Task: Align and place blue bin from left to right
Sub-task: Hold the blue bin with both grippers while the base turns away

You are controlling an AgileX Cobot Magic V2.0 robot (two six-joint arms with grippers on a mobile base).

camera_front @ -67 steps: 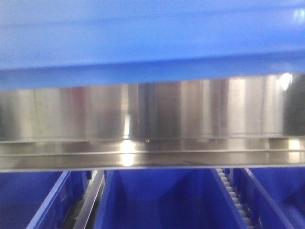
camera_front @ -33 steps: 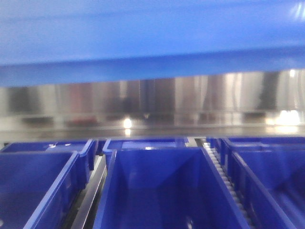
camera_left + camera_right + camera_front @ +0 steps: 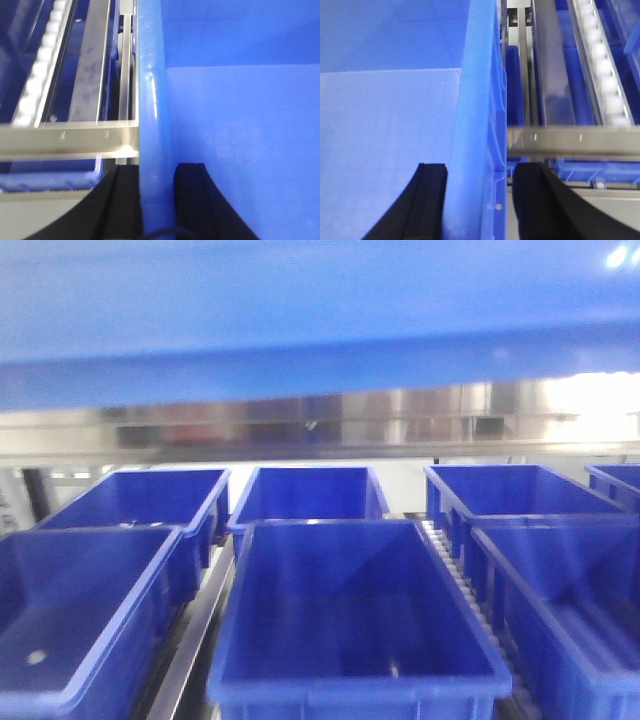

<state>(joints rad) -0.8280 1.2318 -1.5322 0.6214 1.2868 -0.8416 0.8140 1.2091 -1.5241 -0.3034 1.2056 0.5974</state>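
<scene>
- The blue bin (image 3: 300, 310) hangs in the air above the rack, so close to the front camera that its wall fills the top of that view from side to side
- The left pincer (image 3: 155, 172) is clamped over the bin's left rim, with one black finger inside the wall and one outside; the right pincer (image 3: 480, 172) grips the right rim the same way
- To do the carry well, I judge both arms should travel at one height so the bin stays level, then square its walls to the roller rail (image 3: 470, 580) and the neighbouring rims before lowering
- The grip should be let go only once the base is borne by the rack; no free slot is visible from here
- The part of the blue bin's inside that the wrist views show is bare
- Darker bins sit in two rows: front-centre bin (image 3: 350, 695), front-left bin (image 3: 90, 550), front-right bin (image 3: 560, 530), and a back row of bins (image 3: 310, 495) towards the rack's far edge
- They look empty, apart from a pale speck (image 3: 36, 657) in the front-left one, too small to identify
</scene>
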